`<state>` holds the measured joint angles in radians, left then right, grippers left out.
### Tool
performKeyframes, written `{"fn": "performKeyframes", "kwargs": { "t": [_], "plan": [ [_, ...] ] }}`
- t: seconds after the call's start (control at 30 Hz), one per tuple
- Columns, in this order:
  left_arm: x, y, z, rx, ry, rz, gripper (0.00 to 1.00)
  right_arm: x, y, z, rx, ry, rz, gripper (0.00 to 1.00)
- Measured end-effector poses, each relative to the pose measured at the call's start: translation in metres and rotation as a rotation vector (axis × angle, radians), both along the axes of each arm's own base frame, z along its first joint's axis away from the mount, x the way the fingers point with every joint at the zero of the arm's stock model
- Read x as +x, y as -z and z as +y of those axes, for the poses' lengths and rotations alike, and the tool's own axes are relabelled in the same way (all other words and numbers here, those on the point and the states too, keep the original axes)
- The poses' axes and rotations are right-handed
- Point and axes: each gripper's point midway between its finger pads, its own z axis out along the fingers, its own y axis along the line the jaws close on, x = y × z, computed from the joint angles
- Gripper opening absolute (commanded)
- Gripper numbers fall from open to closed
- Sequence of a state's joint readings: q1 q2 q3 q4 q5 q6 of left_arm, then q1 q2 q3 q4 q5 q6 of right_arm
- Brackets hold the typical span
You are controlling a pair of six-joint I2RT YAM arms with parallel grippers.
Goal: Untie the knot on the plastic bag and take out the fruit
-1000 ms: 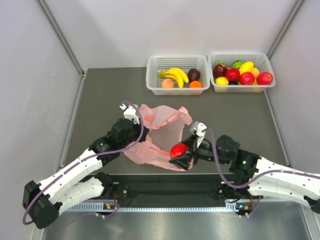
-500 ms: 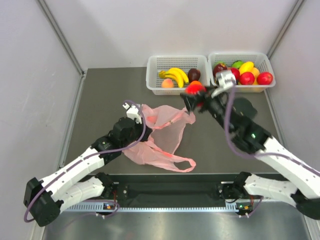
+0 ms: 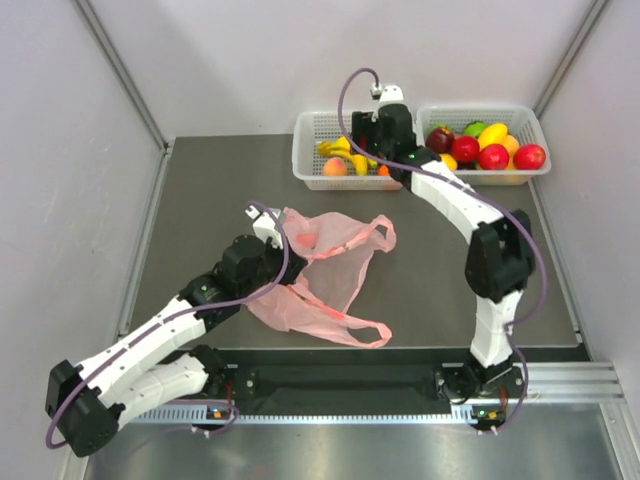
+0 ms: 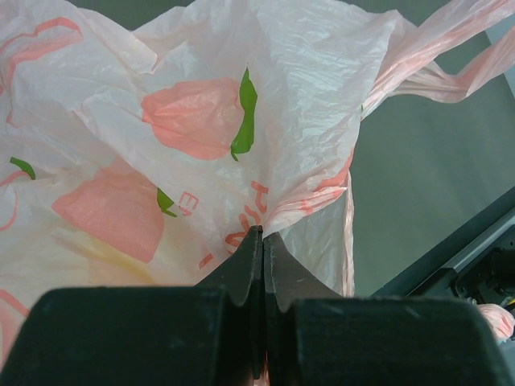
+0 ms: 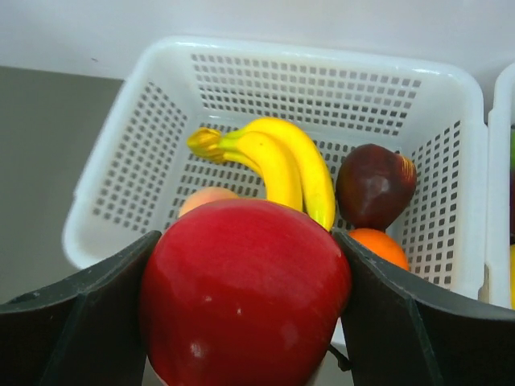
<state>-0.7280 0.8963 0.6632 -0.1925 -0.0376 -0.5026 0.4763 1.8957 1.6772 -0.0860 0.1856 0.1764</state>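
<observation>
The pink plastic bag (image 3: 325, 270) hangs open over the dark table, and its printed front fills the left wrist view (image 4: 201, 121). Its two handle loops (image 3: 375, 236) lie apart and loose; no knot shows. My left gripper (image 4: 263, 235) is shut on a fold of the bag at its left side (image 3: 283, 272). My right gripper (image 5: 245, 297) holds a red apple (image 5: 245, 289) between its fingers, reaching over the left white basket (image 3: 310, 125). From above the apple is hidden under the right gripper (image 3: 378, 140).
The left basket (image 5: 322, 56) holds yellow bananas (image 5: 282, 161), a dark purple fruit (image 5: 374, 185), an orange (image 5: 382, 245) and a peach-coloured fruit (image 5: 205, 199). The right basket (image 3: 480, 108) is piled with several red, yellow and green fruits. Grey walls close in both sides.
My right arm lifted the red apple away from the bag and swung it far up to the left basket. The bag sagged flatter. The left arm stayed put.
</observation>
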Motion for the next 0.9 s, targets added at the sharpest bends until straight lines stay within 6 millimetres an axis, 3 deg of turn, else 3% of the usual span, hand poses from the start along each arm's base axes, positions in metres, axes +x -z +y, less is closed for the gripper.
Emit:
{"fn": "performKeyframes", "kwargs": {
  "t": [0.07, 0.17, 0.23, 0.3, 0.4, 0.43, 0.47, 0.53, 0.63, 0.7, 0.8, 0.9],
  "plan": [
    [-0.001, -0.003, 0.001, -0.004, 0.001, -0.009, 0.00, 0.022, 0.012, -0.001, -0.008, 0.016, 0.022, 0.03],
    [-0.001, -0.005, 0.001, -0.009, 0.003, -0.016, 0.00, 0.051, 0.022, -0.003, -0.014, 0.043, 0.035, 0.17],
    [-0.002, -0.006, 0.001, -0.010, 0.005, -0.016, 0.00, 0.070, 0.030, -0.004, -0.019, 0.059, 0.042, 0.35],
    [-0.002, -0.007, 0.001, -0.011, 0.006, -0.019, 0.00, 0.083, 0.042, -0.006, -0.026, 0.073, 0.055, 0.41],
    [-0.002, -0.007, 0.001, -0.010, 0.007, -0.020, 0.00, 0.091, 0.070, -0.012, -0.044, 0.090, 0.101, 0.64],
    [-0.002, -0.007, 0.002, -0.009, 0.007, -0.019, 0.00, 0.092, 0.081, -0.015, -0.049, 0.096, 0.123, 0.79],
    [-0.003, -0.006, 0.002, -0.007, 0.007, -0.018, 0.00, 0.093, 0.090, -0.017, -0.050, 0.102, 0.140, 0.88],
    [-0.003, -0.006, 0.003, -0.005, 0.007, -0.017, 0.00, 0.095, 0.109, -0.024, -0.049, 0.112, 0.181, 1.00],
    [-0.004, -0.006, 0.004, -0.002, 0.007, -0.018, 0.00, 0.096, 0.124, -0.039, -0.054, 0.124, 0.219, 1.00],
    [-0.004, -0.007, 0.004, -0.001, 0.005, -0.021, 0.00, 0.098, 0.123, -0.043, -0.048, 0.127, 0.215, 1.00],
    [-0.003, -0.009, 0.004, 0.000, 0.002, -0.023, 0.00, 0.094, 0.116, -0.052, -0.050, 0.137, 0.207, 1.00],
    [-0.002, -0.011, 0.004, -0.003, 0.002, -0.027, 0.00, 0.080, 0.088, -0.059, -0.046, 0.144, 0.178, 1.00]
  ]
}}
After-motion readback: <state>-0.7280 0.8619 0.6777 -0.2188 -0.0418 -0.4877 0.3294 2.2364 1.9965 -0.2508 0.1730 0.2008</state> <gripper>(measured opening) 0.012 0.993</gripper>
